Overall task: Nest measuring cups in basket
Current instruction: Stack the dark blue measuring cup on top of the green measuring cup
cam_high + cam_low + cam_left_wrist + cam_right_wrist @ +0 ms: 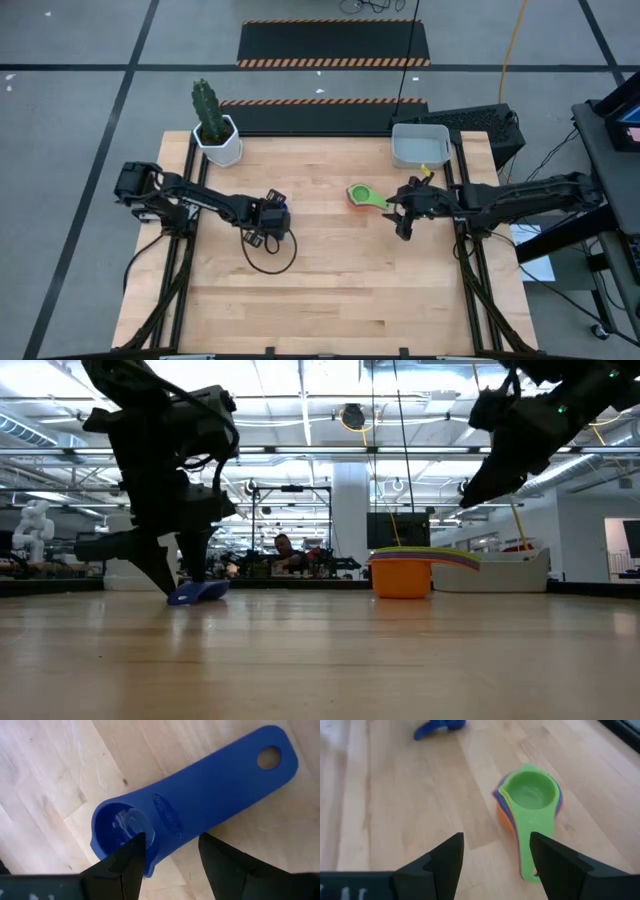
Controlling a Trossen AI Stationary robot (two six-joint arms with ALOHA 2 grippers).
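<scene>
Left gripper point(167, 857) spread over blue cup point(200, 805); right gripper point(495, 852) released, clear of stacked cups point(530, 802) at twelve o'clock. Risk: thin handle sliding from pinch.

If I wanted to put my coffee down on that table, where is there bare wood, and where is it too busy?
The whole near half of the table is bare wood, below both arms. There is also a free strip along the far edge between the cactus pot and the grey basket. The middle band is crowded: the left gripper sits over the blue cup, and the right gripper is beside the nested cup stack.
</scene>
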